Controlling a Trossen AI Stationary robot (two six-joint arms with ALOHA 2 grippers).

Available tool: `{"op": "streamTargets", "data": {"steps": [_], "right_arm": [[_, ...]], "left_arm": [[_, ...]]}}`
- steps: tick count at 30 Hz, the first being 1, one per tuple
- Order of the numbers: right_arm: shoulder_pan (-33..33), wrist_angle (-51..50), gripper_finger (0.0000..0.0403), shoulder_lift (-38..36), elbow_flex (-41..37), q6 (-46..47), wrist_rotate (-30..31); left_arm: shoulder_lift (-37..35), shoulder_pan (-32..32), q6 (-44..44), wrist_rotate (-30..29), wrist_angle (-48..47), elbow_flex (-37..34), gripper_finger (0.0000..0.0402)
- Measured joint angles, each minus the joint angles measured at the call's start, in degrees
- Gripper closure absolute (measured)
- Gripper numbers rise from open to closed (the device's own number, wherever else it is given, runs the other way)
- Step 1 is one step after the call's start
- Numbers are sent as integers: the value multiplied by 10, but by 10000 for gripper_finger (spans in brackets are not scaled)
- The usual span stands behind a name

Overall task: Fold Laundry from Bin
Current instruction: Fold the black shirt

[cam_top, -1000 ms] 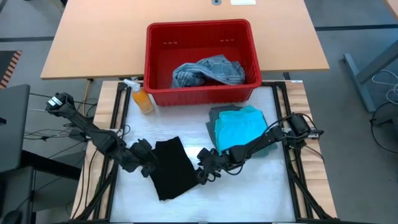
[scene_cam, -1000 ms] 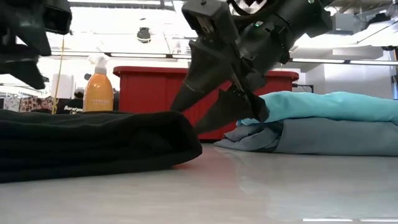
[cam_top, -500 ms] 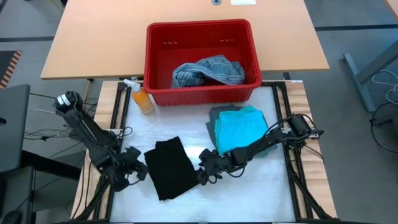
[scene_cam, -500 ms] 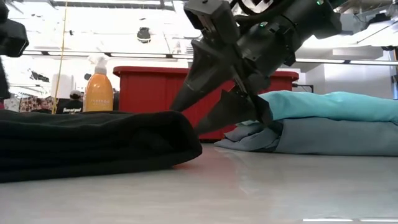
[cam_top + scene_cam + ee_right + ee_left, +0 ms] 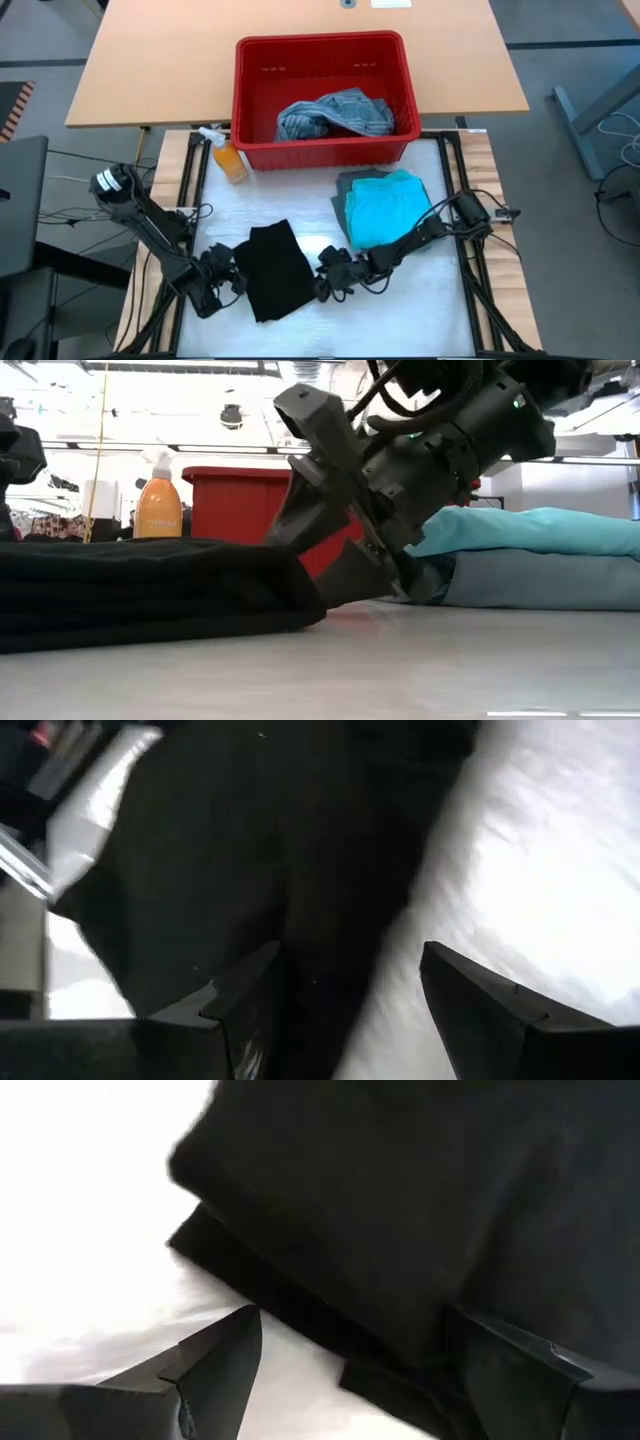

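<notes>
A folded black garment (image 5: 272,270) lies flat on the white table top, near its front. My left gripper (image 5: 226,283) stands open at the garment's left edge (image 5: 300,1320), low over the table. My right gripper (image 5: 328,283) is open at the garment's right edge (image 5: 300,595), slanting down, with one finger above the fold and one at table level. A turquoise garment (image 5: 388,205) lies folded on a grey-green one (image 5: 345,190). The red bin (image 5: 250,100) holds a mottled blue-grey garment (image 5: 335,112). My left gripper has one finger (image 5: 215,1365) over the bare table and the other (image 5: 510,1370) over the black cloth; whether either touches the cloth I cannot tell. My right gripper straddles the garment's right fold (image 5: 300,970) with open fingers; whether they touch it I cannot tell.
An orange spray bottle (image 5: 228,158) stands by the bin's near left corner. The stack of two folded garments lies just behind my right arm. Dark frame rails (image 5: 190,190) run along both sides of the white top. Bare table shows in front of the black garment.
My left gripper has come down and toward the table's near edge, rolling as it went, from above the black garment's left side to table level beside it. My right gripper has sunk to the garment's right edge. The garment has stayed put.
</notes>
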Motion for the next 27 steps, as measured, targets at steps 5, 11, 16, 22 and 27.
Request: {"op": "streamTargets", "data": {"steps": [5,11,16,22,27], "right_arm": [[2,47,144,28,2,14,8],[11,39,202,30,2,9,19],[12,41,317,31,2,0,16],[18,34,378,19,2,-15,6],[29,-32,373,-36,14,-58,2]], "left_arm": [[26,15,25,-18,32,2,99],[28,32,37,-36,37,0,147],[43,49,77,-54,146,-41,248],[49,64,166,-93,295,-73,384],[9,79,272,-102,336,-46,385]]}}
